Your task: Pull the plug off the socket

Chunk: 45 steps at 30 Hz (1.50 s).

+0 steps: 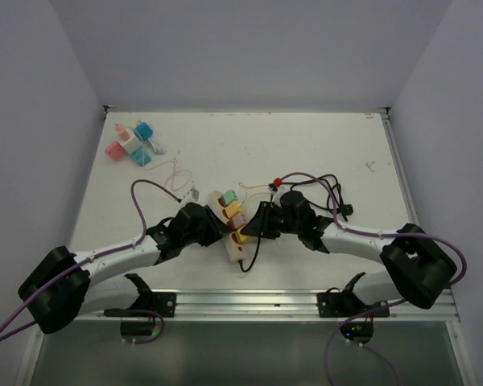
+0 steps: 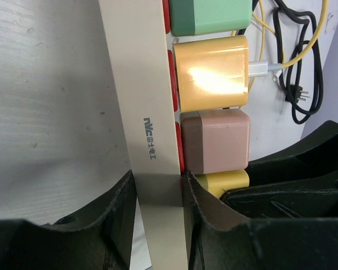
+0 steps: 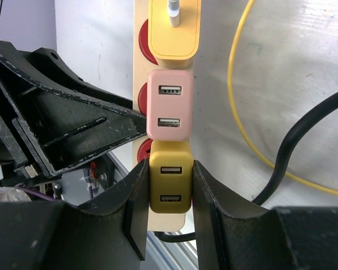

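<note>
Four plugs sit in one power strip (image 2: 149, 112) mid-table: the left gripper (image 2: 158, 191) pinches the strip's body, and the right gripper (image 3: 169, 174) is closed round the mustard plug (image 3: 169, 194), which is the end one beside the pink plug (image 2: 217, 140), orange plug (image 2: 211, 73) and green plug (image 2: 211, 16).

Place: a robotics lab test cell is showing here, rather than a home or a shop.
Enclosure: plain pale walls (image 1: 249, 48) are boxing in a white table (image 1: 306, 153) on three sides.
Mounting: a metal rail (image 1: 249, 301) is running along the near edge, carrying the bolted bases of the left arm (image 1: 121, 257) and the right arm (image 1: 362, 237).
Wiring: purple cables (image 1: 134, 197) are looping out from both arms.
Test props: a power strip (image 1: 232, 251) is lying mid-table, carrying a row of coloured chargers (image 1: 230, 211).
Spares: more adapters (image 1: 131, 143) are sitting clustered near the far-left corner.
Loose leads: a black cord (image 1: 332, 193) and a thin yellow wire (image 3: 236, 112) are trailing across the tabletop.
</note>
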Available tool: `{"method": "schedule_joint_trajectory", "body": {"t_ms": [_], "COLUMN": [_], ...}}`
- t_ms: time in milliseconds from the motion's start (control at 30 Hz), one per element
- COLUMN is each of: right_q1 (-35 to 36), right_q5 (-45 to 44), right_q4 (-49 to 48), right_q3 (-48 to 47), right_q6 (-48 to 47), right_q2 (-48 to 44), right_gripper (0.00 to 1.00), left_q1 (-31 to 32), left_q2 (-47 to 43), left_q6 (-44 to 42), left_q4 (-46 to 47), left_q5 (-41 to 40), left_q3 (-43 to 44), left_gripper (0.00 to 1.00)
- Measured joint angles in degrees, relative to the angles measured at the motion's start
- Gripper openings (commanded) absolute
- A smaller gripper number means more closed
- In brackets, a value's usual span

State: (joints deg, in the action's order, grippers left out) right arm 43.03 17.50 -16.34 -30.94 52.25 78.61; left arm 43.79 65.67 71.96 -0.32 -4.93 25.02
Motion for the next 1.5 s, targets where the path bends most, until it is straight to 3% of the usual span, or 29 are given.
{"method": "schedule_joint_trajectory", "body": {"t_ms": [733,1500], "right_q1": [-1.7,-9.9], "right_q5": [1.9,6.2], "right_q4": [-10.3,-0.5], "right_q3": [4.8,5.3], "right_q6": [2.8,-3.4], "right_q2": [4.7,-5.0], "right_gripper": [0.0,0.0], "left_q1": [0.5,1.7], "left_q2": [4.3,7.7], "left_q6": [0.5,2.4], "left_q4": [2.3,4.1], "left_q5": [-1.1,-1.2], "left_q3": [-0.6,3.2], "left_gripper": [0.0,0.0]}}
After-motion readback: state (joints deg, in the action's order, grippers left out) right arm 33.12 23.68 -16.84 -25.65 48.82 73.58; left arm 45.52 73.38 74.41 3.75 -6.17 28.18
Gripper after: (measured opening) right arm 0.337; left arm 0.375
